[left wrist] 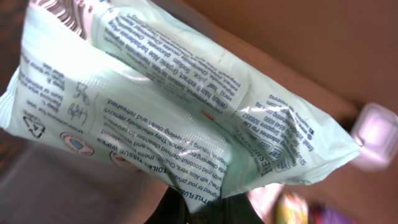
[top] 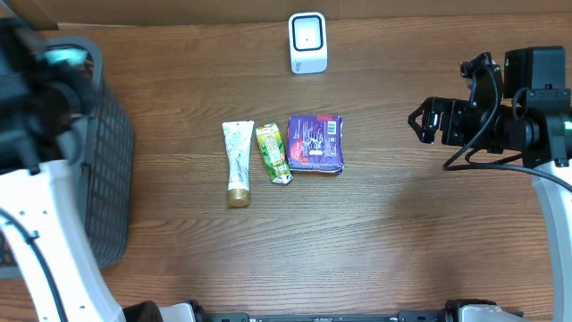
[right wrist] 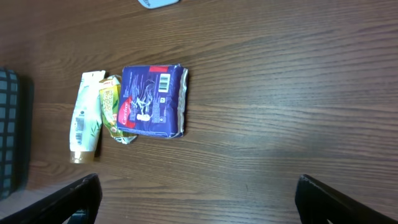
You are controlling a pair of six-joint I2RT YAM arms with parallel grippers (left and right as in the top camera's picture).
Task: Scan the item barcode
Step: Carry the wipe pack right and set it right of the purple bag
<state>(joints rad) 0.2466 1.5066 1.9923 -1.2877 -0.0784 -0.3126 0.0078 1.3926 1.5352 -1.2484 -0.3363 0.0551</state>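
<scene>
Wipes pack (left wrist: 174,106), pale green and covered in small print, is pinched in the left tool (left wrist: 196,210). The tool's dark fingers (left wrist: 177,208) are pressed together on the pack's lower edge at the bottom of the left wrist view. The pack fans out above the tool and fills most of that view, clear of the surface (top: 402,233). From overhead only a blurred teal patch of the pack shows, with the left arm above the dark basket (top: 103,152) at the far left.

Beyond the pack's right corner, the left wrist view catches a blurred white scanner (left wrist: 376,134). The overhead view shows the scanner standing upright at the far edge of the surface, which neither wrist view makes clear.

Well ahead of the right tool (right wrist: 196,190) lie three things in a row. They are a white tube (right wrist: 84,121), a green sachet (right wrist: 115,112) touching it, and a purple packet (right wrist: 152,99) overlapping the sachet's edge. The right wrist and overhead views both show a barcode on the purple packet's top face.

The right tool is spread wide and holds nothing, one finger at each lower corner of its view, above bare wood.
</scene>
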